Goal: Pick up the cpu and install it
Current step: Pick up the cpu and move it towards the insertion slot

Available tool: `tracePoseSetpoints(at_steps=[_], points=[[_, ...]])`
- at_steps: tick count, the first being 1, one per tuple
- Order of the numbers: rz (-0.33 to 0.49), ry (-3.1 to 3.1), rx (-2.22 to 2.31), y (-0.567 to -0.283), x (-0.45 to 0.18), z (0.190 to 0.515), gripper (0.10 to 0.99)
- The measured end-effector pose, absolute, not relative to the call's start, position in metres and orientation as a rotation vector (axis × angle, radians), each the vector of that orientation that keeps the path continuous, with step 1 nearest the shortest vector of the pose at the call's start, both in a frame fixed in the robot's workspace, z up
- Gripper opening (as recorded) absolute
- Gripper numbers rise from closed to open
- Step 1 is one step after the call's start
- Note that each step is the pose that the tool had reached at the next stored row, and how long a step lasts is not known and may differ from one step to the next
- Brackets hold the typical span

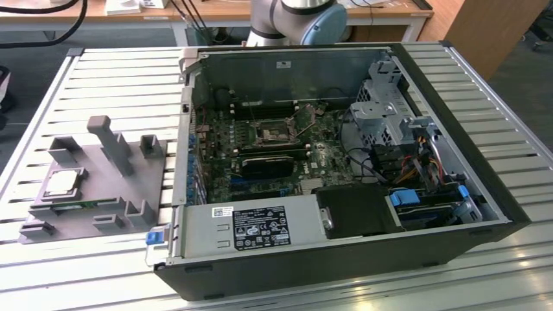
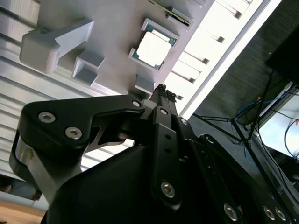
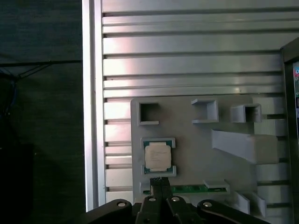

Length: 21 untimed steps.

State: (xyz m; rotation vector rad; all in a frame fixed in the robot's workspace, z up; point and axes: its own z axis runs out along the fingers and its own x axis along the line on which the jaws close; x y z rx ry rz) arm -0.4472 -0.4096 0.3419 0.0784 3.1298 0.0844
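cpu (image 3: 157,156) in fixture (image 3: 196,161), pincer (image 3: 159,180) closed

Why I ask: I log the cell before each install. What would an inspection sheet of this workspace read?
Surface: slatted metal table, grey fixture plate on it.
Job's things: cpu flat in its fixture nest; open computer case beside the fixture.
Clutter: green board strip in a fixture slot.
Grippers: gripper with jaws shut, empty, above the fixture near the cpu.
Cables: coloured wires inside the case.
Surroundings: wooden desk behind the arm's base.
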Motion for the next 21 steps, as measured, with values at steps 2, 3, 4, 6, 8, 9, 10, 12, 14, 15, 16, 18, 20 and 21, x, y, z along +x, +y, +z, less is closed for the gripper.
tracePoseSetpoints(at_steps=[2, 3, 4, 6, 8, 9, 10, 12, 14, 15, 16, 18, 20, 21], points=[[0.085, 3.127, 0.065, -0.41, -0.447, 0.339, 0.106], [0.085, 3.127, 0.055, -0.41, -0.447, 0.338, 0.106], [0.085, 3.128, 0.046, -0.41, -0.447, 0.337, 0.106], [0.085, 3.128, 0.031, -0.41, -0.447, 0.335, 0.106], [0.085, 3.128, 0.028, -0.41, -0.447, 0.332, 0.106], [0.085, 3.128, 0.028, -0.41, -0.447, 0.331, 0.106], [0.085, 3.128, 0.028, -0.41, -0.447, 0.33, 0.106], [0.086, 3.128, 0.028, -0.411, -0.447, 0.329, 0.106], [0.087, 3.128, 0.028, -0.411, -0.447, 0.327, 0.106], [0.087, 3.128, 0.028, -0.411, -0.447, 0.326, 0.106], [0.087, 3.128, 0.028, -0.411, -0.447, 0.325, 0.106], [0.087, 3.128, 0.028, -0.412, -0.447, 0.323, 0.106], [0.088, 3.128, 0.028, -0.412, -0.447, 0.322, 0.106], [0.088, 3.128, 0.028, -0.412, -0.447, 0.32, 0.106]])
